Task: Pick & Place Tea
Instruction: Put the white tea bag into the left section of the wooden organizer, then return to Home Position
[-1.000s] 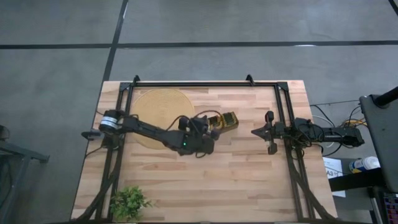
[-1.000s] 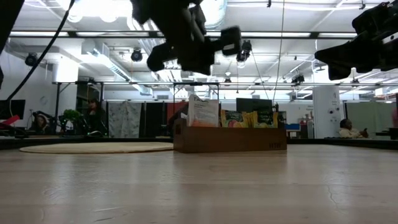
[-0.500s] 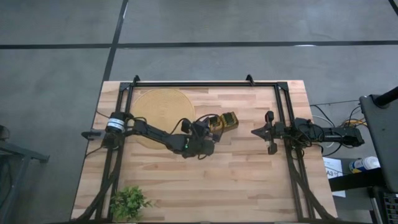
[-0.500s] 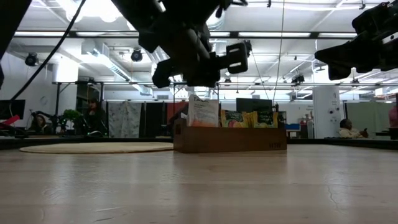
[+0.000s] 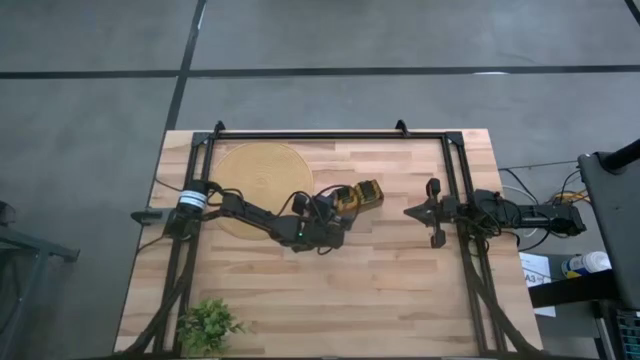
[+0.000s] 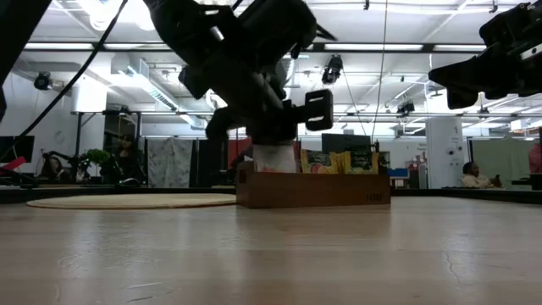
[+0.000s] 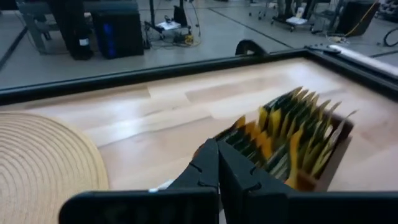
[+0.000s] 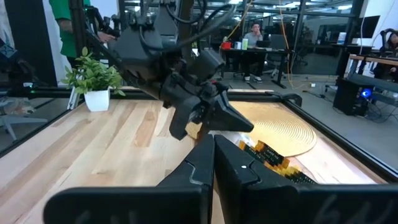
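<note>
No readable text, label, brand, number or sign is being shown in any view. Some faint marking is being carried on the front of the wooden tray in the low view, but it cannot be made out.

The left arm has folded lower and drawn in toward the tray over the last second. From above, its wrist and left end effector, fingers pressed together, sit closer to the tray's near end than before, and the elbow section lies flatter across the table. In the low view the arm's dark bulk has dropped from well above the tray to just above its left end, so the left end effector now covers the white sachet that stood clear at the tray's left end a moment ago.
</note>
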Available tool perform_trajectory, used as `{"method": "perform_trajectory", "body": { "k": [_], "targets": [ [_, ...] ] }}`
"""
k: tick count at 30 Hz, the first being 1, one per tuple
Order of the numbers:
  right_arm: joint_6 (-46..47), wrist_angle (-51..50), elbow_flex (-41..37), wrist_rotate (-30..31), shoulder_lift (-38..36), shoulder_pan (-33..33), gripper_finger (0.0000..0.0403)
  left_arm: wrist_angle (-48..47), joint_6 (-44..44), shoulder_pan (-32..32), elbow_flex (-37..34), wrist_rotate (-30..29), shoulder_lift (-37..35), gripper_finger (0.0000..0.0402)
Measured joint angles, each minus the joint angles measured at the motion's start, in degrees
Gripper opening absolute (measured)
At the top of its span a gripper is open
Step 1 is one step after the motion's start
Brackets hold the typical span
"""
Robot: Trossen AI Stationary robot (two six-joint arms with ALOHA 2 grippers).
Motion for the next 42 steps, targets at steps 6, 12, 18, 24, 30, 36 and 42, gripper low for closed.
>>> {"method": "perform_trajectory", "body": {
  "k": [6,12,18,24,30,36,42],
  "targets": [
    [0.0,0.0,0.0,0.01,0.0,0.01,0.0009,-0.46,-0.8,0.0,-1.43,0.24,0.0,0.0],
    [0.0,0.0,0.0,0.0,0.0,-0.01,0.0009,-0.56,1.64,-0.15,-0.09,1.39,-0.82,0.0],
    [0.0,0.02,0.01,0.0,-0.04,-0.01,0.0009,-5.13,4.32,-0.15,1.5,1.31,-3.39,0.0],
    [0.0,0.01,0.0,0.06,0.04,-0.01,0.0009,-13.76,3.78,-0.89,2.52,1.59,-8.01,0.0],
    [0.0,-0.02,0.02,-0.03,0.05,0.0,0.0009,-19.28,3.77,-3.35,2.39,8.72,-13.36,0.0],
    [0.0,0.01,0.02,0.0,-0.02,0.0,0.0009,-26.25,4.6,-5.74,2.35,16.59,-17.13,0.0],
    [0.0,0.02,0.02,0.01,0.0,-0.01,0.0009,-24.69,8.31,-6.69,-2.01,26.92,-18.99,0.0]
  ]
}}
